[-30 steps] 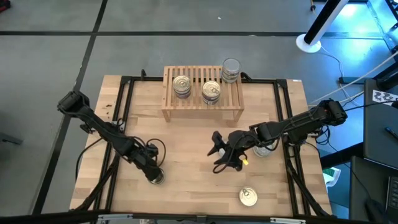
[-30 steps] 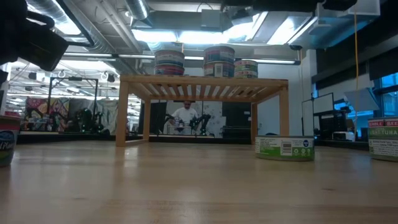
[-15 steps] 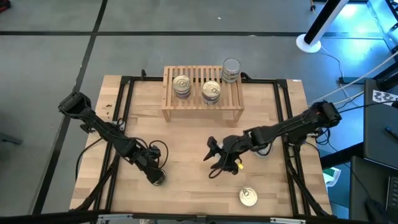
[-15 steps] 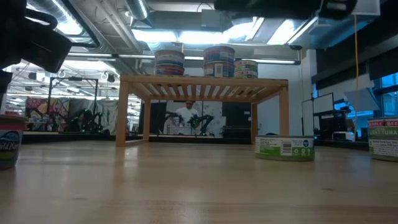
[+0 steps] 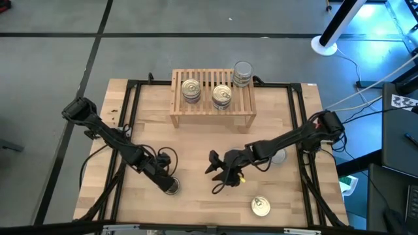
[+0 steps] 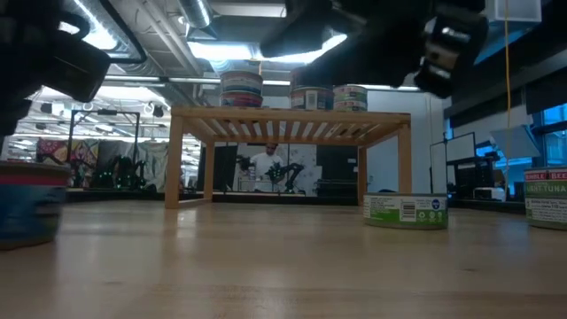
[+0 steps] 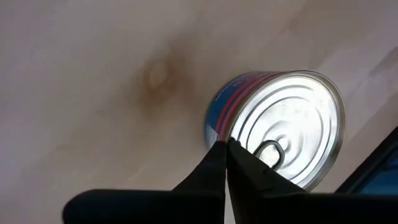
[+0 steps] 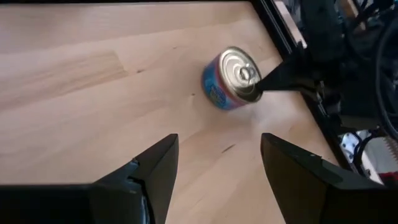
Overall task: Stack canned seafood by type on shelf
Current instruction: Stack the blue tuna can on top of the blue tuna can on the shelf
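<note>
High view shows the left end effector (image 5: pixel 170 186) low over the near-left part of the desk (image 5: pixel 196 147), its tips on the lid of a silver-lidded can (image 5: pixel 172 187) that stands on the wood. In the left wrist view its two dark fingers (image 7: pixel 217 165) are pressed together with no gap, their joined tips resting at the pull tab of that can (image 7: pixel 280 127), which has a blue and red label band; the fingers are clenched on the thin tab. The right wrist view shows the same can (image 8: pixel 231 78) with the pointed tip of the left arm against its top.

The right end effector (image 5: pixel 219 175) hangs over the middle of the desk, well apart from that can, with its fingers (image 8: pixel 152 171) spread wide and nothing between them.

The shelf (image 5: pixel 213 99) stands at the far side of the desk. On its slatted top sit a gold-lidded stack (image 5: pixel 191 89) and a silver-lidded stack (image 5: pixel 222 96), with a taller grey-lidded stack (image 5: pixel 242 73) at its far right corner. A gold-lidded can (image 5: pixel 260 207) lies near the front edge of the desk, and another can (image 5: pixel 279 156) shows partly under the right arm.

In the low view a green-labelled flat can (image 6: pixel 406 211) rests on the desk to the right of the shelf (image 6: pixel 291 124)
</note>
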### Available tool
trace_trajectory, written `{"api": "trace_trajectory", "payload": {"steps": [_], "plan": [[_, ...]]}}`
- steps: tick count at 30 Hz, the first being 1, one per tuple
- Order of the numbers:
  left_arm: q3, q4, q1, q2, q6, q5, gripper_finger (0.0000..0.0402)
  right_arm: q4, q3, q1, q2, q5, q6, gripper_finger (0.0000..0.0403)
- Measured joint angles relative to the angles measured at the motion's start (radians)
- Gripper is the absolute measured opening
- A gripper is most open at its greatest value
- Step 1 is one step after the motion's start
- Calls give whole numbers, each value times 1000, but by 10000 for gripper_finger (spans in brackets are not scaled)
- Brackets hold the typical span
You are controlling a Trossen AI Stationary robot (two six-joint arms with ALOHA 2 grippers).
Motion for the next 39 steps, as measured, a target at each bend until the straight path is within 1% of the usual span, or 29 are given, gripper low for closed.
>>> {"api": "trace_trajectory", "payload": {"steps": [4,7,15,18,22,31,35,39], "plan": [[-2,27,9,2,-12,-58,1,41,0,0,38,0,-46,230],[-3,28,24,2,-31,-94,1,67,0,1,66,0,-50,230],[-3,37,69,8,-37,-148,1,143,0,1,134,2,-68,230],[-2,73,86,28,-21,-151,0,170,0,1,149,4,-103,230],[0,167,111,72,16,-153,0,194,0,1,150,30,-129,230],[1,324,176,147,89,-147,0,191,0,1,150,47,-135,230],[1,347,201,161,111,-144,0,135,0,1,150,46,-135,230],[-9,302,222,174,139,-136,1,85,0,1,150,47,-130,230]]}}
